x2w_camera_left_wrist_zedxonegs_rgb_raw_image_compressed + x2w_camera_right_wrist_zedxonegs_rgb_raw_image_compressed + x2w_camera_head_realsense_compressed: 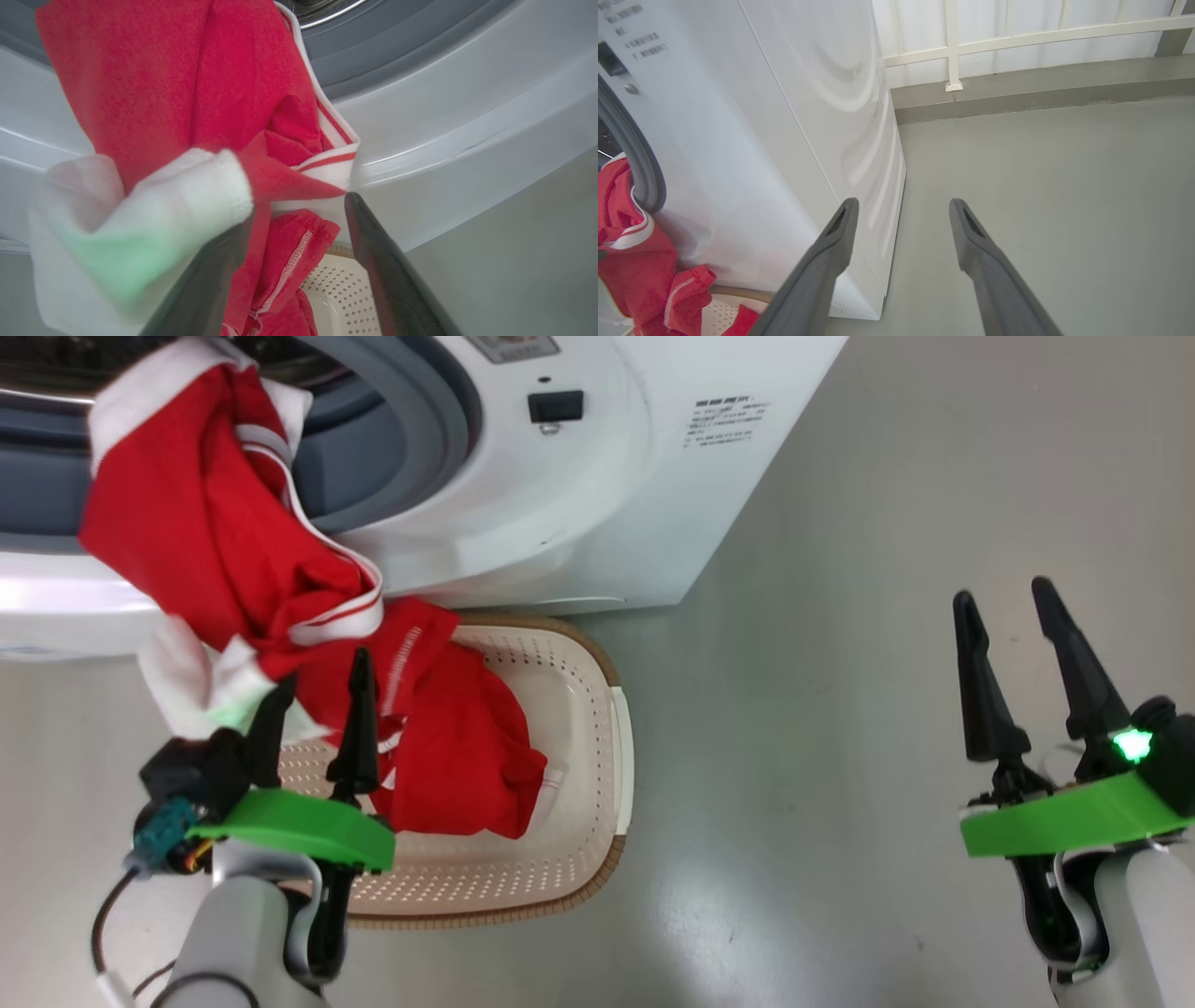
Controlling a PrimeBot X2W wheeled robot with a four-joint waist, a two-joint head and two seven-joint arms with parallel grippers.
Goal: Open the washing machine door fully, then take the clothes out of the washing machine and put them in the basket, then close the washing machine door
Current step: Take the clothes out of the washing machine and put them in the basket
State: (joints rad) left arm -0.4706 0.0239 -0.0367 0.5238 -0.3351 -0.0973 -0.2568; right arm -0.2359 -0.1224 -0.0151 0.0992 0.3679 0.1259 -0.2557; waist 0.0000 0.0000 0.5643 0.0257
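Clothes (pixel 187 93) between left fingers (pixel 387 270) (spread)

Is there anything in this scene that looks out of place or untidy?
Yes. The clothes hang half out of the washing machine, draped over its front, with the lower part lying in the basket below. They are neither in the drum nor fully in the basket. Nothing looks spilled or damaged.
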